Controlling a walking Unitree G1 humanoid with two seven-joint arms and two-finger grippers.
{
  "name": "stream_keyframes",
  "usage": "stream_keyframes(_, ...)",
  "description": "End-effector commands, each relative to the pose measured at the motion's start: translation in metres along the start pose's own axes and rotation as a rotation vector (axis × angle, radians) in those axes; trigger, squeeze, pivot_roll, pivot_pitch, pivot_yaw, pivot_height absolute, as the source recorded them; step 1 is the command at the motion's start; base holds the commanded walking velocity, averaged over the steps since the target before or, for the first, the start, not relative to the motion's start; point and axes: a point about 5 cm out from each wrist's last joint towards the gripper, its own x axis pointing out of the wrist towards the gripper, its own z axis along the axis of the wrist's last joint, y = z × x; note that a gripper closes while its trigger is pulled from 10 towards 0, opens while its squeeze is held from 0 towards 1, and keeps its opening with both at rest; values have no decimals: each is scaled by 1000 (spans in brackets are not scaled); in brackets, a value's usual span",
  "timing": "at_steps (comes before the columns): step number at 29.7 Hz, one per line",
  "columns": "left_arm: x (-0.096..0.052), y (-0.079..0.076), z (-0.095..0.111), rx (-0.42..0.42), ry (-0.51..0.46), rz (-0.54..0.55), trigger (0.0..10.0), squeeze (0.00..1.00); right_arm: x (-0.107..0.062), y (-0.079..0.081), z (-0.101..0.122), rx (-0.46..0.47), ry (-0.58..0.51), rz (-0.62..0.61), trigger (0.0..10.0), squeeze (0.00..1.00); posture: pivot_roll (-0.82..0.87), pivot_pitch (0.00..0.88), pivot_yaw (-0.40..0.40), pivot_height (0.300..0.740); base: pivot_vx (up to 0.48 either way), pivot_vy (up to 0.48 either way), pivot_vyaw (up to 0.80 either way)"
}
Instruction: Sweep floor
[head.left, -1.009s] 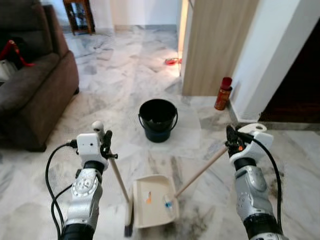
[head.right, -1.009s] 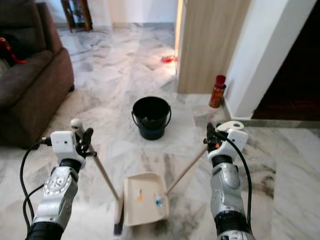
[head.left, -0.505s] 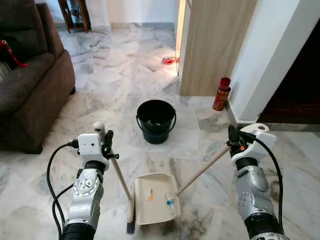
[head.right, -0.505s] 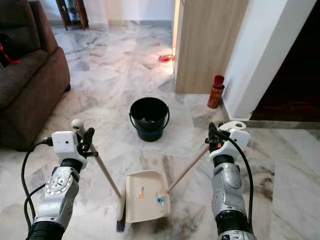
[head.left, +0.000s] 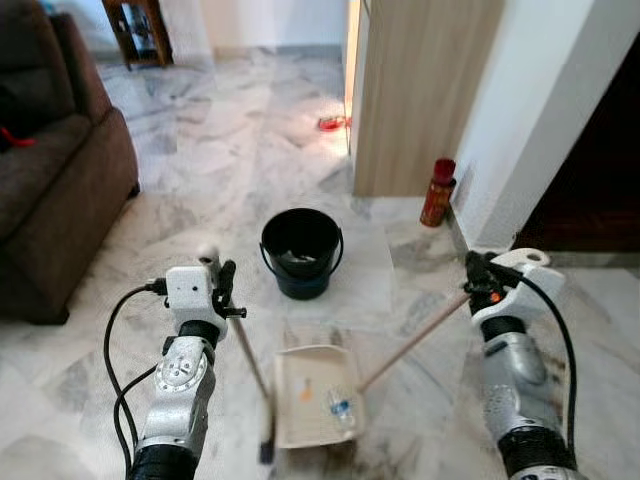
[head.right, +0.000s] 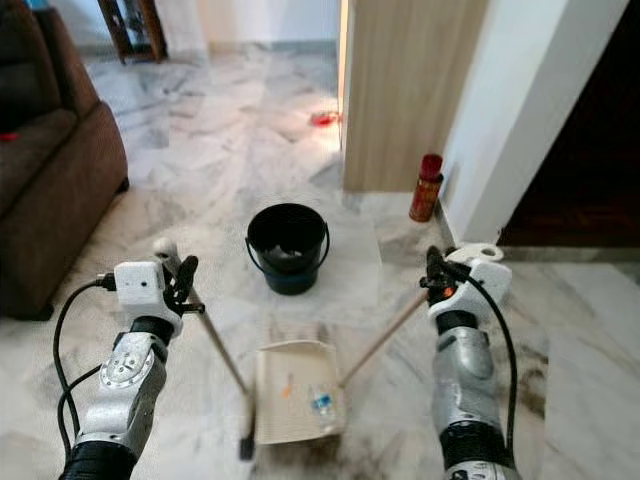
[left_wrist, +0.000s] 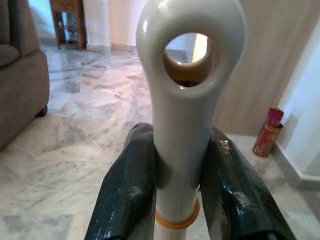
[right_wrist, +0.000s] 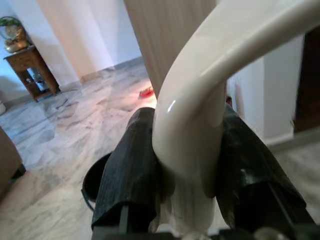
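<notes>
My left gripper (head.left: 218, 286) is shut on the top of a broom handle (head.left: 246, 358); the cream handle end (left_wrist: 187, 90) sits between the black fingers (left_wrist: 131, 185). The brush (head.left: 266, 452) rests on the marble floor beside a cream dustpan (head.left: 313, 395). The pan holds bits of litter (head.left: 338, 406). My right gripper (head.left: 478, 281) is shut on the dustpan's long handle (head.left: 412, 342), whose curved cream grip (right_wrist: 200, 105) is clamped between the fingers (right_wrist: 130, 170). A black bucket (head.left: 299, 251) stands just beyond the dustpan.
A brown sofa (head.left: 50, 190) is on the left. A wooden panel (head.left: 420, 90) and white wall (head.left: 545, 110) rise ahead right, with a red spray can (head.left: 434, 192) at their foot. A small red object (head.left: 329, 123) lies farther down the floor. A dark doorway (head.left: 600, 180) opens at right.
The view has shifted forward, so the bucket and wall appear nearer. Both grippers keep their holds on the broom and the dustpan handle; the dustpan stays on the floor with its litter.
</notes>
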Motion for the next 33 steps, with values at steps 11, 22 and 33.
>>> stream_keyframes(11, 3, 2, 11, 9, -50, 2, 10000, 0, 7, 17, 12, 7, -69, 63, 10000, 0, 39, 0, -5, 740, 343, 0, 173)
stream_keyframes(22, 4, 2, 11, 9, -50, 0, 10000, 0, 7, 17, 11, 27, -60, 59, 10000, 0, 39, 0, -5, 740, 342, 0, 218)
stream_keyframes(33, 3, 1, 11, 8, -52, -6, 10000, 0, 7, 16, 11, 30, -61, 61, 10000, 0, 41, 0, -3, 740, 343, 0, 0)
